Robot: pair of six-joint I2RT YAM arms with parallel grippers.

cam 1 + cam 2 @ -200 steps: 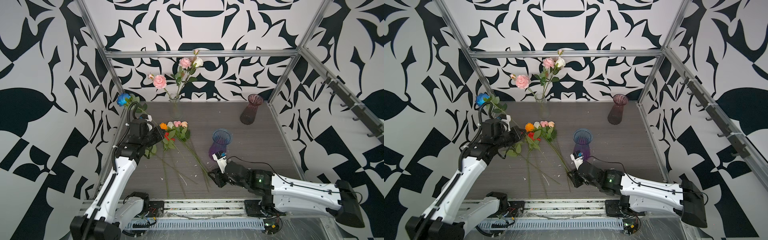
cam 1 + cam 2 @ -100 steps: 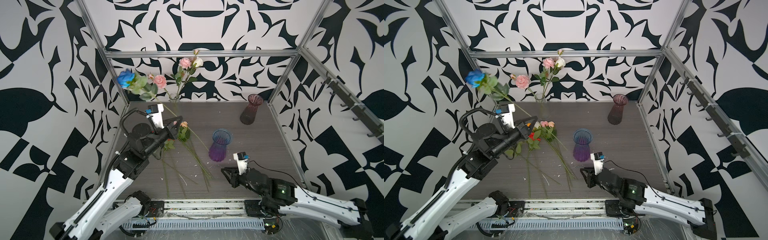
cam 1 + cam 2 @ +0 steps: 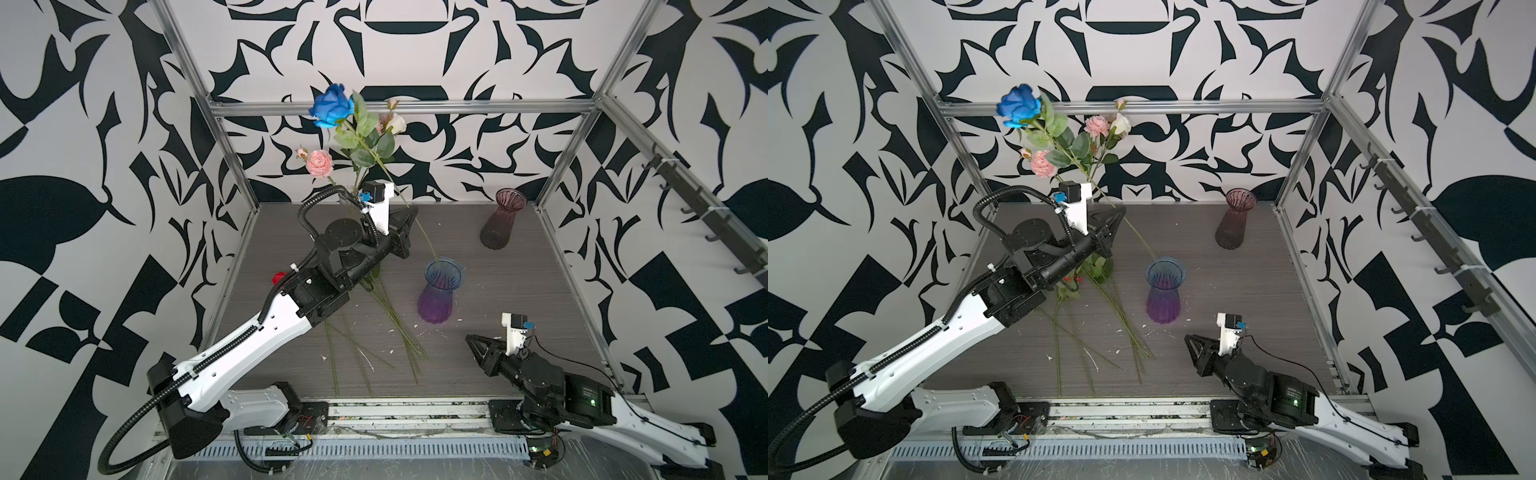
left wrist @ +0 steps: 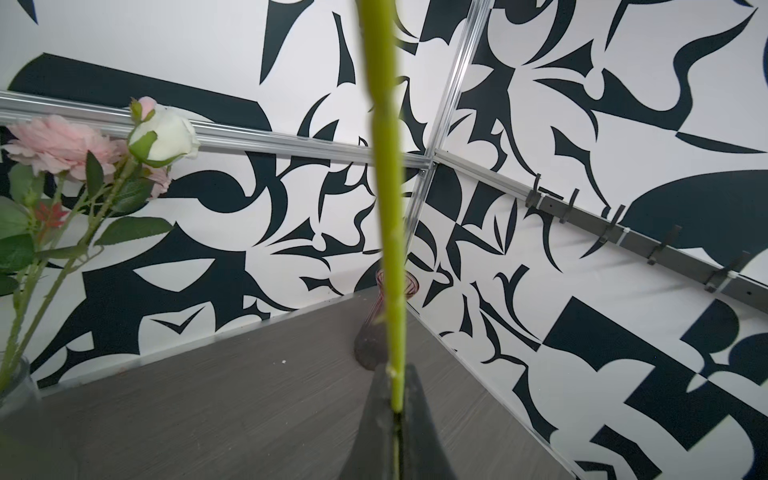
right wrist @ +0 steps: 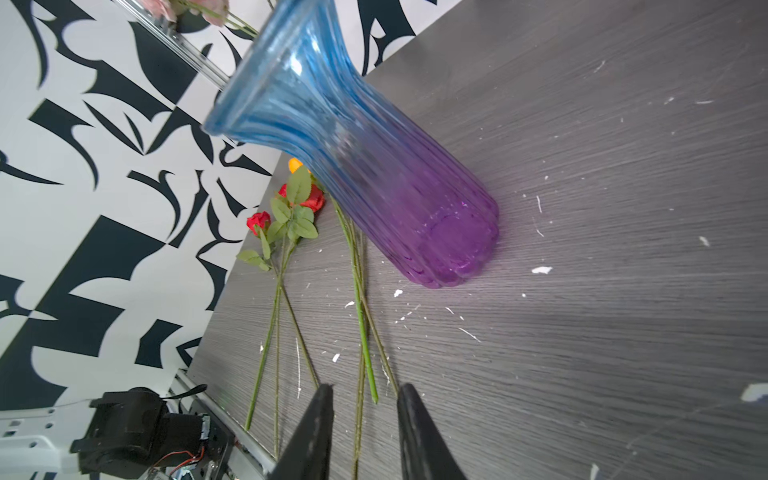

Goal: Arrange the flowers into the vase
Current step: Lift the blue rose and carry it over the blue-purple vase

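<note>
While the left arm is rising: the left fingers (image 3: 409, 212) are now carrying the blue rose (image 3: 332, 106) high against the far wall, whereas a second ago its bloom was sitting low by the left wall.
Right arm: the right fingers (image 3: 468, 337) are now hanging near right of the vase (image 3: 438, 299), having drawn back from the stems.
Left fingers, state: pinching the rose's smooth green stem (image 4: 386, 208) tight between them.
Right fingers, state: standing narrowly apart, gripping nothing.
Rose's place: slanting down to the right, its lower end reaching the far side of the vase's mouth; I cannot tell whether it is inside.
Vase: standing upright mid-worktop, ribbed glass flaring blue at the mouth and shading to purple at the base.
Loose flowers (image 5: 360, 299): lying flat left of the vase, thin stems fanning toward the near edge, red heads and one orange head at the far end.
Worktop (image 3: 519, 311): showing dark grey wood grain flecked with white chips.
Far vases: the clear vase (image 4: 12, 386) is holding frilly pink blooms (image 3: 320, 163) and a white rose (image 4: 166, 133); the smoky pink vase (image 3: 500, 226), also ribbed, is standing far right.
Writing: a small label (image 3: 1292, 390) is showing on the right arm, too small to read.
</note>
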